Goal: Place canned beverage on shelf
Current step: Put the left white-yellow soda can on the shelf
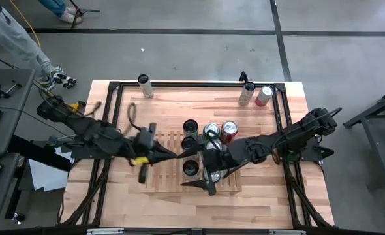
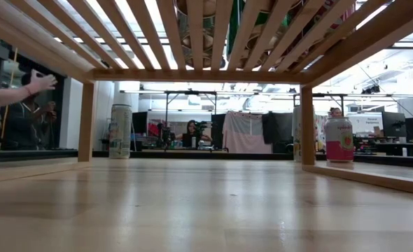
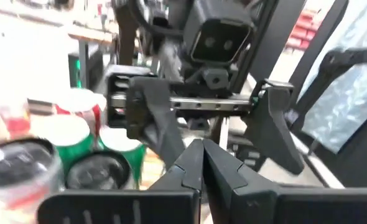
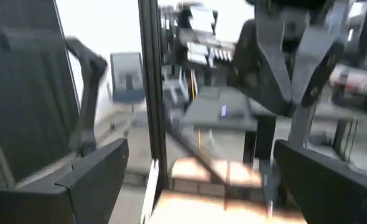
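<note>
Shelf: the slatted light-wood shelf (image 1: 192,171) lies flat on the tabletop (image 1: 114,202), between the two arms; from table height its slats (image 2: 192,35) pass overhead on short wooden legs (image 2: 87,120)
Cans on shelf: three dark-topped cans (image 1: 190,127) and (image 1: 190,167), a green can (image 1: 210,131) and a red can (image 1: 229,131) stand on its far and middle parts, close together
Other cans: a pale can (image 1: 144,85) stands at the tabletop's far left edge; a grey can (image 1: 247,93) and a red can (image 1: 263,95) stand just beside each other at the far right
Left hand: the left hand (image 1: 173,155) reaches over the shelf's left half, fingers pressed together, holding nothing
Right hand: the right hand (image 1: 202,177) is over the shelf's right half, near the cans, fingers spread wide with no can between them
Facing: in the left wrist view the right hand (image 3: 218,102) shows head-on, with cans (image 3: 78,134) beside it
Room: a person's arm (image 2: 14,91) shows at the left beyond the tabletop
</note>
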